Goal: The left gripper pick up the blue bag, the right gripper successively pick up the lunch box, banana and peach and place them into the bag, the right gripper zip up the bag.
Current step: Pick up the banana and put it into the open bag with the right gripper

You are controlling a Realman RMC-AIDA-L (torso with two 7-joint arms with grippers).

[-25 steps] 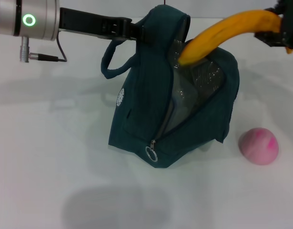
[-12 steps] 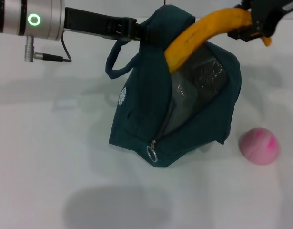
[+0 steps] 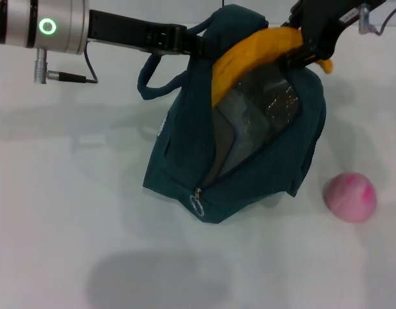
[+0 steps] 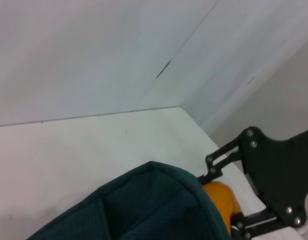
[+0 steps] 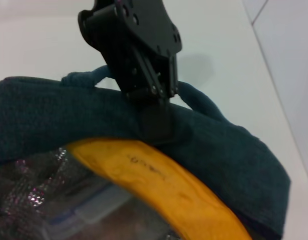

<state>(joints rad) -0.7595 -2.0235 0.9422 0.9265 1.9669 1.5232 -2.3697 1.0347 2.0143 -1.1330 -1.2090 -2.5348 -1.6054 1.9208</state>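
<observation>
Table (image 3: pixel 56 193): white, carries the rest. Bag (image 3: pixel 178 148): dark teal, mouth gaping, zipper undone, ring pull at its low front corner, silvery lining showing. Left gripper (image 3: pixel 191 44): fingers clenched on the bag's top edge, holding it up. Banana (image 3: pixel 249 58): yellow-orange, curved, lying across the bag's mouth, one end inside. Right gripper (image 3: pixel 310 42): fingers grasping the banana's outer end above the bag. Lunch box (image 5: pixel 93 215): clear, inside the bag. Peach (image 3: pixel 350 197): pink, right of the bag, apart.

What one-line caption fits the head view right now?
Right gripper moves the long yellow banana into the dark teal fabric bag, held open by the left gripper.
</observation>
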